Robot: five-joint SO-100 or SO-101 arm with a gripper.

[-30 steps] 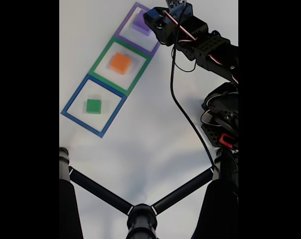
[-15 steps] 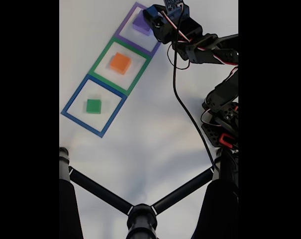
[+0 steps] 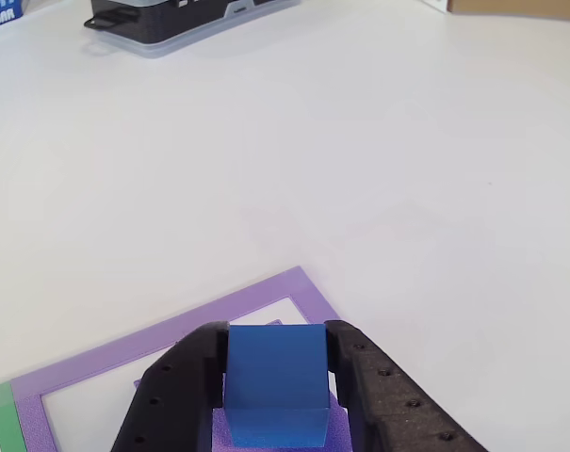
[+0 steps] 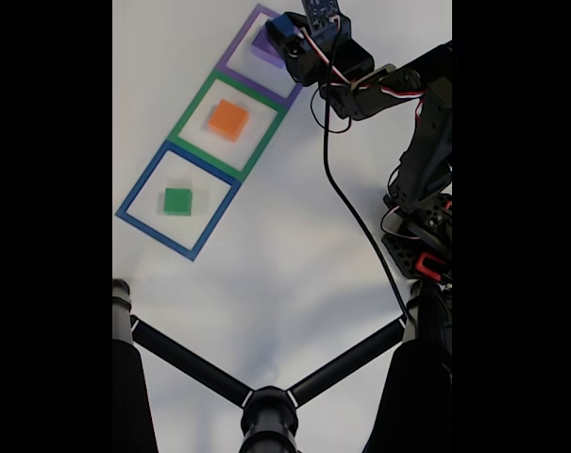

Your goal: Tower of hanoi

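Gripper (image 3: 275,395) at bottom centre of the other view, both black fingers clamped on the sides of the blue cube (image 3: 274,377). Cube sits right over the purple block (image 3: 336,419), inside the purple frame (image 3: 171,334); can't tell if it's touching yet. Looks like the cube is being stacked there because smallest may go on the widest.

Fixed view: arm reaches to top centre, gripper (image 4: 283,38) over the purple block (image 4: 262,41). Orange block (image 4: 228,120) in the green frame (image 4: 186,123), green block (image 4: 177,201) in the blue frame (image 4: 134,198), lower left, each centred in its own slot, well apart.

Next is likely lower and release.
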